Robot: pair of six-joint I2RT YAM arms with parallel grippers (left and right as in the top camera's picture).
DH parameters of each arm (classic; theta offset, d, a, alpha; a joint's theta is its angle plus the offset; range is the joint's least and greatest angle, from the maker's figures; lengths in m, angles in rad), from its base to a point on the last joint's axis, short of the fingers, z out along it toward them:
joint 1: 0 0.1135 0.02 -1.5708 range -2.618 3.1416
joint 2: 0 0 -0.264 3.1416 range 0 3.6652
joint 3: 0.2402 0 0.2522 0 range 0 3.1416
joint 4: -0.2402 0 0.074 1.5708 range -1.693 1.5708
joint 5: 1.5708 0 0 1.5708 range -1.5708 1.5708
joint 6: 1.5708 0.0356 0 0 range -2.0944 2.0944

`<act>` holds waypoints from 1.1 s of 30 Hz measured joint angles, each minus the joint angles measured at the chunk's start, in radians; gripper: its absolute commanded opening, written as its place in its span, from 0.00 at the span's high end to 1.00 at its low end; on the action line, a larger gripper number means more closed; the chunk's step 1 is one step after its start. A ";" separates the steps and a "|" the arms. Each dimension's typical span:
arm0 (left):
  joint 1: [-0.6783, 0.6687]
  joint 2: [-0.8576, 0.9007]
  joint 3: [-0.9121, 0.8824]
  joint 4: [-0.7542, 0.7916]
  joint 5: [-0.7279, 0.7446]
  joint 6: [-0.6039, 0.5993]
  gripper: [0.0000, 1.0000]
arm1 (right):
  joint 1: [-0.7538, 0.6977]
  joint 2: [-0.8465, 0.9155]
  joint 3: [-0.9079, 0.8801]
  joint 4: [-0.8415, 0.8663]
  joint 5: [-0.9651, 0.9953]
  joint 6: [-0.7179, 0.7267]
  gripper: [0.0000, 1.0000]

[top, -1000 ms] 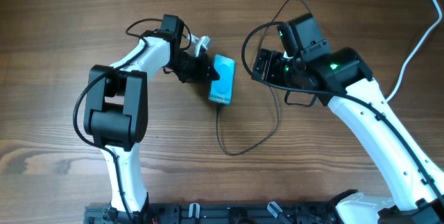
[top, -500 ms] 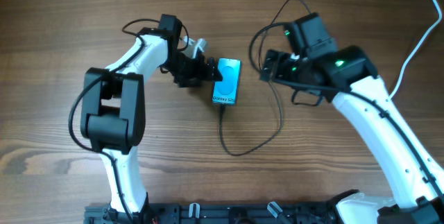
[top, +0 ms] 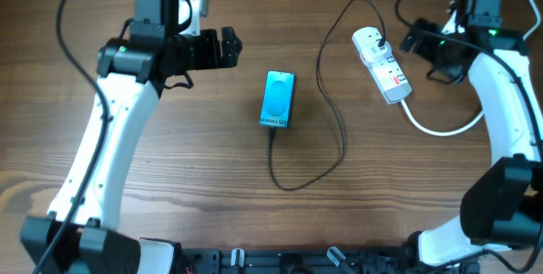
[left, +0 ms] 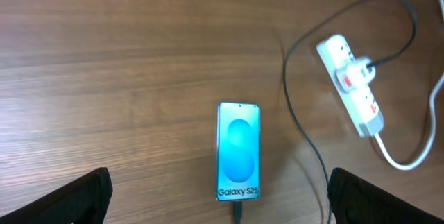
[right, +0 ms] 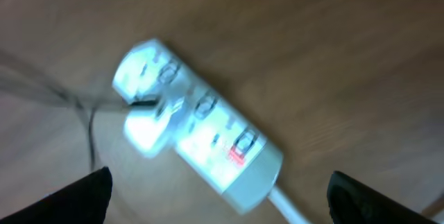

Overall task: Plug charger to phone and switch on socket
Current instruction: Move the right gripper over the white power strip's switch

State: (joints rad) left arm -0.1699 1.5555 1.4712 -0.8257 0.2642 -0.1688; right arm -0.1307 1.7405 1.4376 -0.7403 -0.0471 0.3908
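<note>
On the phone (left: 238, 151), small text reads "Galaxy S25".

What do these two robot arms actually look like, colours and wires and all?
The left arm and the right arm both have smooth white tubular links joined by chunky black joint housings. A thin black cable loops loosely outside each. The jaws are black and blocky. A small green light glows near the right wrist. No lettering is legible.

A: Any writing to read?
B: "Galaxy S25", dark letters at the 6 o'clock end of the phone (left: 238, 151) screen.
A: And the socket (left: 365, 109)?
B: Red marks only, nothing legible.
</note>
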 measured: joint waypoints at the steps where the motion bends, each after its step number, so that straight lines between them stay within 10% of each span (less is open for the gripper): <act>1: 0.000 -0.002 0.000 0.000 -0.009 -0.003 0.00 | -0.003 0.013 0.002 0.029 0.014 -0.005 0.18; 2: 0.000 0.000 0.000 -0.002 -0.018 -0.003 0.00 | -0.004 0.027 0.005 0.048 0.021 -0.021 0.00; 33: 0.000 0.006 0.000 -0.004 -0.036 -0.010 0.00 | -0.001 0.354 0.007 0.224 0.021 -0.214 0.00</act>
State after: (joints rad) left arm -0.1699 1.5612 1.4708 -0.8295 0.2279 -0.1787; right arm -0.1318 2.0945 1.4448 -0.5163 -0.0265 0.1768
